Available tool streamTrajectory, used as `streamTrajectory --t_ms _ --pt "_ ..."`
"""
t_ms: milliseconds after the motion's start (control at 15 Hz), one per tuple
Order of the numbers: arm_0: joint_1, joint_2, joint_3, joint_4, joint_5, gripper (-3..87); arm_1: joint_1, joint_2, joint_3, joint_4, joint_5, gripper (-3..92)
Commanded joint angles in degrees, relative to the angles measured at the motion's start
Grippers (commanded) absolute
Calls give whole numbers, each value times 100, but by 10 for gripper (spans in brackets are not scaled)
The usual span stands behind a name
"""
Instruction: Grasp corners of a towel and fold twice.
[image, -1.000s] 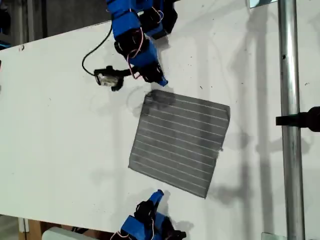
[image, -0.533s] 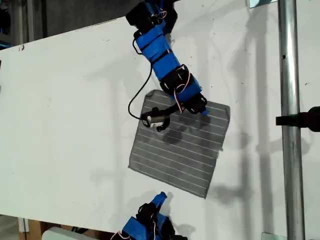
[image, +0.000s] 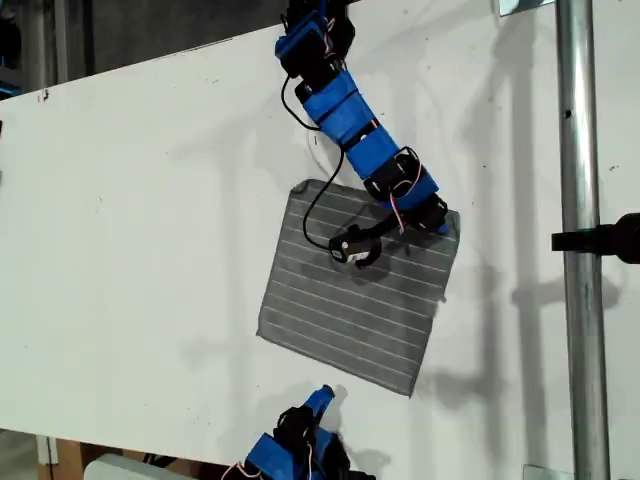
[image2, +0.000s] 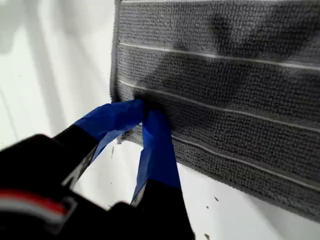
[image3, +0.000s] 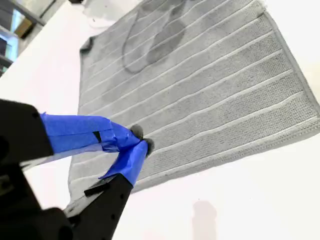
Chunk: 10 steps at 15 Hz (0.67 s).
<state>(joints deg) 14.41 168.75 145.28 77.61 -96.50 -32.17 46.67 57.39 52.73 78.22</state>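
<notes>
On the white table (image: 130, 200) the towel (image: 355, 295) lies flat and unfolded, tilted, near the middle of the exterior view. My first gripper (image2: 145, 111) is down at the towel's corner (image: 452, 218) toward that view's upper right. Its jaws are together with their blue tips meeting right at the towel's edge; whether any fabric sits between them I cannot tell. My second gripper (image3: 140, 144) hangs off the towel near the exterior view's lower edge, jaws together on nothing, with the near corner (image: 408, 388) lying in front of it.

The step in hand seems to be securing the first corner. To do it well, the tips should bite both the hem and a little cloth behind it, since soft fabric slips from a shallow pinch. A short lift would show whether the corner rises with the jaws. My second gripper should part its jaws, come down on its own corner along the same edge, and close before either arm carries cloth across, so that the fold goes over evenly and the stripes stay lined up.
</notes>
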Motion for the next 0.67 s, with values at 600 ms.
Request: streamTrajectory --t_ms 600 --pt "202 -88 -185 -220 -18 -29 -510 527 1327 765 1081 -3"
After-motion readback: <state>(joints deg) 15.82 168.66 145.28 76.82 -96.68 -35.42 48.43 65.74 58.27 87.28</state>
